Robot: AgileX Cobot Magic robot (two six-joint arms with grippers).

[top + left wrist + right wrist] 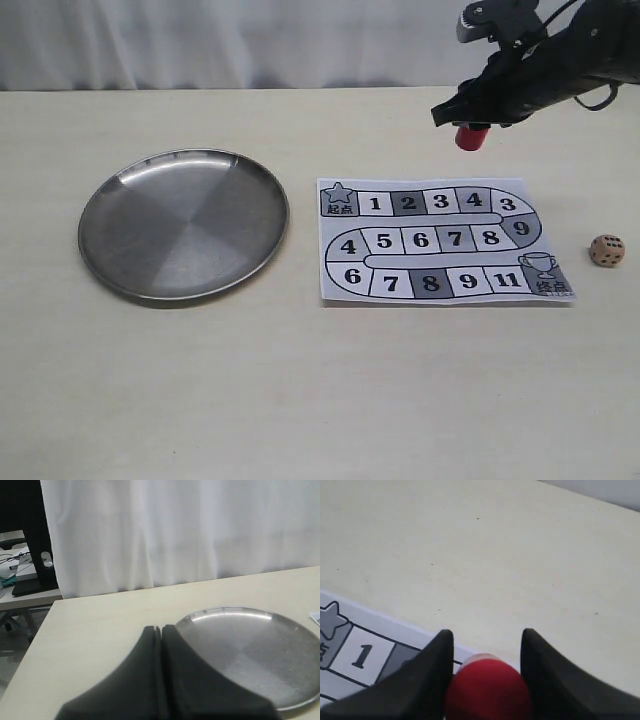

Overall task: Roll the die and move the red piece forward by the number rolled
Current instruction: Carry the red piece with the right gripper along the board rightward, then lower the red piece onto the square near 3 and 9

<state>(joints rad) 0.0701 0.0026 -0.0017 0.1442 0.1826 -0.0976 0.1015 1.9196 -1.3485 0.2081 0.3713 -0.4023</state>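
Note:
My right gripper (474, 122) is shut on the red piece (471, 136), a small glossy red cylinder, and holds it in the air above the far right part of the paper game board (443, 242). The right wrist view shows the red piece (487, 689) clamped between both black fingers (432, 672), with the board's star square and square 1 beneath. The die (606, 250), a tan cube with dark pips, lies on the table right of the board. My left gripper (161, 630) is shut and empty beside the steel plate (250, 650); it is outside the exterior view.
A round steel plate (184, 223) lies on the table left of the board, with nothing in it. A white curtain (230, 40) hangs behind the table's far edge. A black stand and cables (30, 565) are beyond the table's left side.

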